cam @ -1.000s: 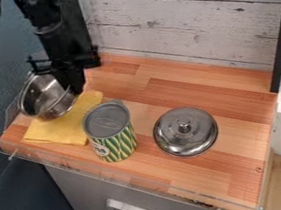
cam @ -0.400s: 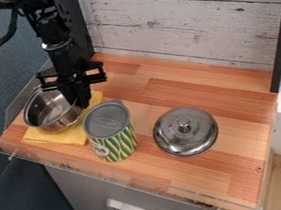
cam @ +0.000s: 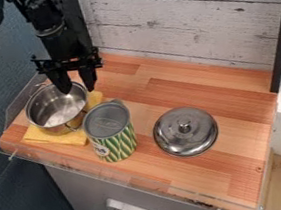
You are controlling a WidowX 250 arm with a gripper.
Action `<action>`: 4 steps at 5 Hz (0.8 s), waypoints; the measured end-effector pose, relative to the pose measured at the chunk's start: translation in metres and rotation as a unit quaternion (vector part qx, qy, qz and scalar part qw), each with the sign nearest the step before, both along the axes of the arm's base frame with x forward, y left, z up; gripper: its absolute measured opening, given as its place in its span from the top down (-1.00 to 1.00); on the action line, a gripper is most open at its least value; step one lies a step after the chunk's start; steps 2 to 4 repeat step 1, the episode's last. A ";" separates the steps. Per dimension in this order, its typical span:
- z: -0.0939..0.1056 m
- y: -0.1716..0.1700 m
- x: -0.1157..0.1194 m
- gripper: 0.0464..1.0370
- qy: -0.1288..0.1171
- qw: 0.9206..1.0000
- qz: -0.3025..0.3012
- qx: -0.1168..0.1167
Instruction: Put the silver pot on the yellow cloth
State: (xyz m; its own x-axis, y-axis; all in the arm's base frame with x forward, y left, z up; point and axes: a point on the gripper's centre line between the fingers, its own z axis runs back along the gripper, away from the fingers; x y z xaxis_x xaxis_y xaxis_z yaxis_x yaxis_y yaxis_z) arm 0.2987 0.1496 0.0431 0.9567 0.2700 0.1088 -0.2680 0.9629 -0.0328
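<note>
Reading twelve o'clock as the top edge of the view, we find the silver pot [cam: 56, 110] at about nine o'clock on the counter [cam: 234, 170], seated on the yellow cloth [cam: 74, 138], some of which shows beyond it at three and six o'clock. The gripper [cam: 79, 90] hangs by the pot's rim at two o'clock, its fingers spread well apart; we see nothing clamped between them. We judge the pot thin-walled metal, light for its width, stiff and unlikely to dent under a modest squeeze, but slick where smooth pads meet its polished wall. Should it need another nudge, we would take the wall at two o'clock, one finger inside and one outside, and lift little, since a one-sided hold would let the far side sag and swing. The wire handle [cam: 75, 126] at five o'clock looks slim and apt to turn in the pads, and lies close to the patterned can [cam: 110, 132], so we'd leave it alone. The cloth looks soft and could drag or ruck if we slid the pot. As it sits, we think the placing is essentially done, and rising straight clear of the rim is what remains.
</note>
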 end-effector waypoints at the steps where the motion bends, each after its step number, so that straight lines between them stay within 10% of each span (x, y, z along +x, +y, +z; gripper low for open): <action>1: 0.003 0.002 -0.001 -0.96 0.002 1.000 -0.019 0.011; 4: 0.003 0.002 -0.001 -0.96 0.002 1.000 -0.019 0.011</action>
